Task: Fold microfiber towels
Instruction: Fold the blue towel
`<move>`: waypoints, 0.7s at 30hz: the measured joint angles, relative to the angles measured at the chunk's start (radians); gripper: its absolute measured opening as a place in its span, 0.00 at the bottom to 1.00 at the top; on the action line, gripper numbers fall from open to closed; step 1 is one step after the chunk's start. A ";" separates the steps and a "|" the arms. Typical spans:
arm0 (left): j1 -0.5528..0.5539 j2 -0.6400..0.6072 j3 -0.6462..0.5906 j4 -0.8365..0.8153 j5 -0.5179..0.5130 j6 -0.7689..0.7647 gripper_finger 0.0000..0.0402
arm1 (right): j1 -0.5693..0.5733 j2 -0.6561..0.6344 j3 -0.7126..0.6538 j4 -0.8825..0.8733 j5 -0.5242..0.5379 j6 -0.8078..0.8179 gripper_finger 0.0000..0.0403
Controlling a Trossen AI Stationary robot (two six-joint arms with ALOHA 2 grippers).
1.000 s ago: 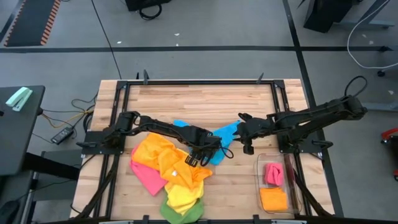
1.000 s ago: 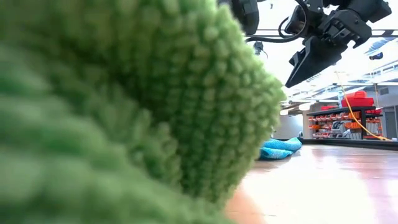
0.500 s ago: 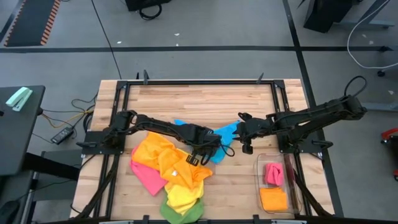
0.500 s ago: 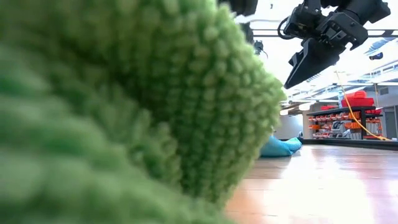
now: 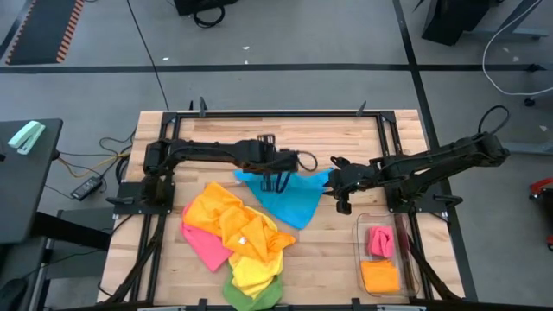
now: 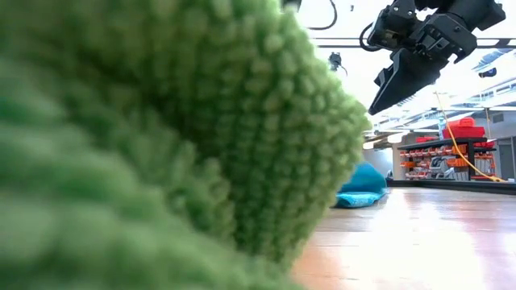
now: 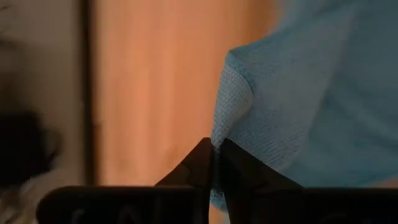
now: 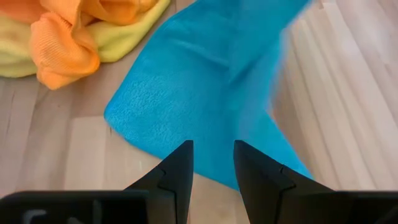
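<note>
With its fingers pinched together on a corner of the blue towel (image 7: 292,93), the left tool (image 5: 275,173) sits over the middle of the bench (image 5: 285,134), the cloth spreading from that corner toward the front edge. The right tool (image 5: 342,195) hangs just beside the towel's other side; its fingers (image 8: 177,171) stand partly apart above the blue cloth and hold nothing.

The remaining towels lie bunched in a pile (image 5: 233,238) toward the front left of the bench, orange and yellow over pink, with a green towel (image 6: 161,137) at the front edge filling most of the low view. A clear bin (image 5: 384,255) at the front right holds a pink and an orange towel.

Risk, as judged: the grip takes only a small bite of fabric, so a sharp pull may slip the corner free. The blue towel's near edge lies close to the pile; dragging it may snag a neighbouring cloth. A single held corner may let the towel bunch instead of spreading flat.
</note>
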 joint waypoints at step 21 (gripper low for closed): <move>0.256 0.006 -0.155 -0.058 -0.115 -0.016 0.48 | 0.000 0.004 0.000 0.009 -0.019 0.020 0.31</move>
